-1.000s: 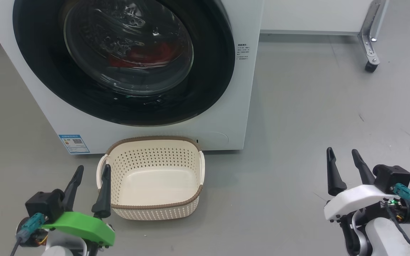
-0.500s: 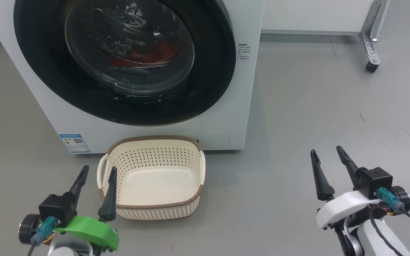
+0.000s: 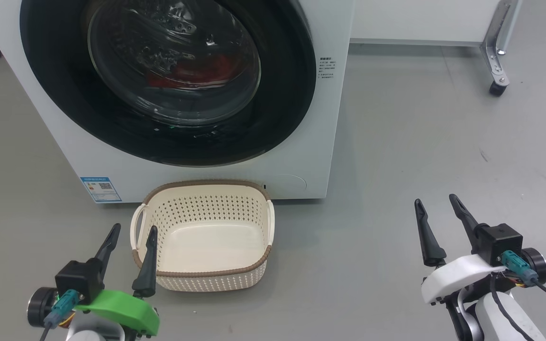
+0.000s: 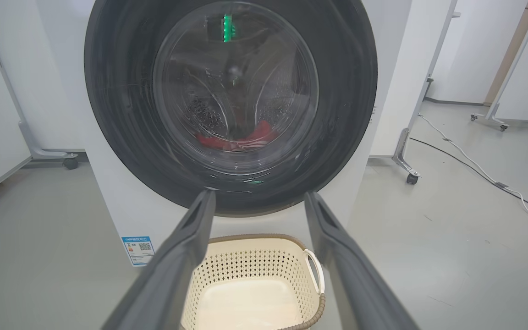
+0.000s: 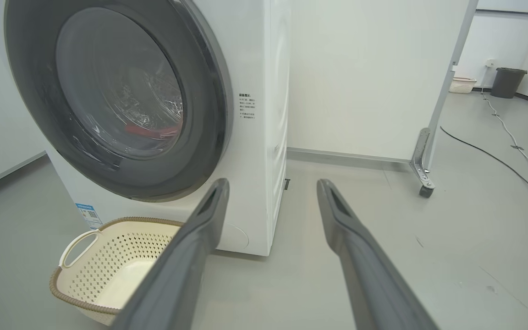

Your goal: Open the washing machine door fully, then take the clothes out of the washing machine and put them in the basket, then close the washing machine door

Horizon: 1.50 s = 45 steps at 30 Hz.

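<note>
Basket (image 3: pixel 202 273) upright, handles left-right; door (image 3: pixel 280 94) shut.

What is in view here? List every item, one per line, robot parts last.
washing machine: one, white, upper left of head view
washing machine door: one, black ring, clear glass, shut on its front
clothes: count unclear, red, inside behind the glass
basket: one, cream, brown rim, empty, on the floor before the machine
label: one, blue, machine's lower left front
castor leg: one, grey metal, far right
cables: two, black and white, floor at right
bin: one, dark grey, far corner, right wrist view
left gripper: one, dark, open, by the basket's left handle
right gripper: one, dark, open, above floor at right
</note>
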### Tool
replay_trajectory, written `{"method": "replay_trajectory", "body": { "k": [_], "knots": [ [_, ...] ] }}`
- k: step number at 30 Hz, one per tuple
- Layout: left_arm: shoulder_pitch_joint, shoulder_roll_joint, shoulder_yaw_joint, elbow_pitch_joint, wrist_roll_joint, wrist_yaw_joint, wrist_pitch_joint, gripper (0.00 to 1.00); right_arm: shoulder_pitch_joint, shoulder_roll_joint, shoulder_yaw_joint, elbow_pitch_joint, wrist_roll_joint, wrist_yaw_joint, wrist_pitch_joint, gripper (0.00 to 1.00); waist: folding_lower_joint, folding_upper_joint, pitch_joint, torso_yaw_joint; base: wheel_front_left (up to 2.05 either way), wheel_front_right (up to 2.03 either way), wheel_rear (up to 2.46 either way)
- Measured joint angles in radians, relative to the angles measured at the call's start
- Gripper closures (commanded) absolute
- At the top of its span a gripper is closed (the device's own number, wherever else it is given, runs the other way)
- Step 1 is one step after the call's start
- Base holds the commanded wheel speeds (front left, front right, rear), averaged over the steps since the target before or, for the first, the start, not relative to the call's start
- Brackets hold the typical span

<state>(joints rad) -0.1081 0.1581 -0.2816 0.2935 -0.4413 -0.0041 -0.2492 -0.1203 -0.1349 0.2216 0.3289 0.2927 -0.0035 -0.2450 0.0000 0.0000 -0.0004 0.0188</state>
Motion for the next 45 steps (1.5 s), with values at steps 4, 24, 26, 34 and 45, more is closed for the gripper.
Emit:
{"method": "replay_trajectory", "body": {
  "k": [4,24,26,34,45],
  "knots": [
    [0.000,-0.001,0.005,0.014,-0.008,0.001,0.000,0.00,0.001,0.007,-0.014,0.002,0.000,-0.009,-0.004,0.00,0.0000,0.0000,0.001,0.001,0.00,0.00,0.00],
    [-0.018,-0.002,0.005,0.038,-0.007,0.009,0.000,0.00,0.001,0.013,-0.041,0.012,-0.004,-0.006,-0.007,0.80,0.0000,0.0000,0.008,0.006,0.00,0.00,0.00],
    [-0.018,-0.002,0.004,0.040,-0.007,0.009,0.000,0.00,0.001,0.014,-0.044,0.011,-0.006,-0.004,-0.007,1.00,0.0000,0.0000,0.009,0.007,0.00,0.00,0.00],
    [-0.020,-0.002,0.002,0.047,-0.007,0.009,0.000,0.00,0.001,0.022,-0.051,0.009,-0.006,0.013,-0.007,1.00,0.0000,0.0000,0.014,0.008,0.00,0.00,0.00],
    [-0.052,-0.011,-0.004,0.033,-0.010,0.008,0.000,0.00,-0.007,0.083,-0.144,-0.018,0.222,0.090,-0.007,1.00,0.0000,0.0000,0.053,0.018,0.00,0.00,0.00]
  ]
}}
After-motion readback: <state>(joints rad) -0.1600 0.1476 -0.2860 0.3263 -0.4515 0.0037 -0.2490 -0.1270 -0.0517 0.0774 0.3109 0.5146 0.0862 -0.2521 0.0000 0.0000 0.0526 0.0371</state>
